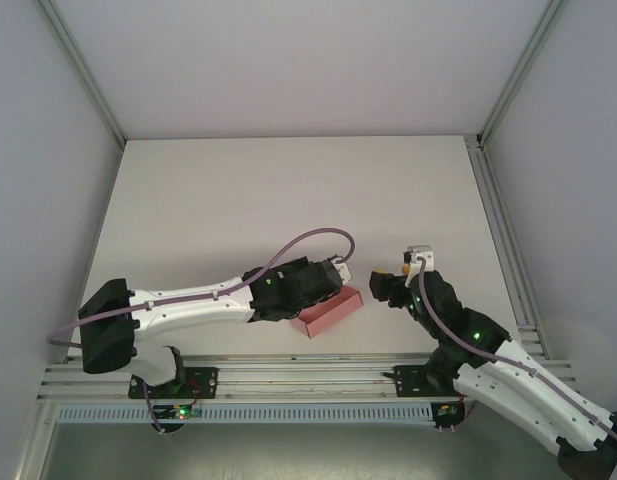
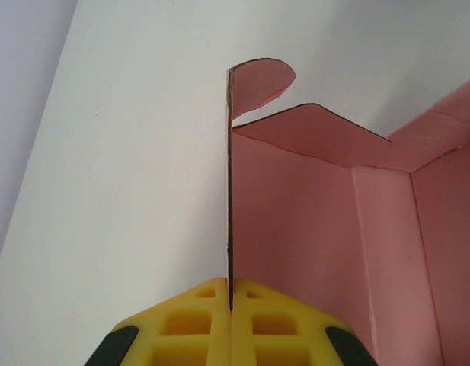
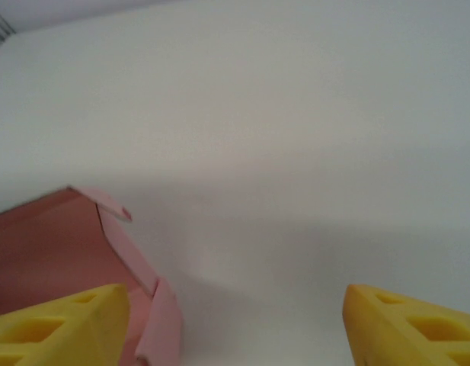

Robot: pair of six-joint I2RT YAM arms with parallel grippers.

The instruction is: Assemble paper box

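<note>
Yellow-fingered, our left gripper point(image 2: 231, 297) is pinched tight on a thin upright wall of the pink paper box point(image 2: 311, 229). Our right gripper point(image 3: 235, 320) has its jaws apart and holds nothing, with the box's folded corner just beside one finger. The box is held above the table point(image 1: 288, 190) near the middle of the near edge, between our grippers.

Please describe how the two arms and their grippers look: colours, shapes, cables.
The left arm and right arm have white link shells, black joint housings and small green lights. A lilac cable runs along each. The left gripper and right gripper have yellow block fingers with rectangular moulded pockets; black shows at the left one's base.
</note>
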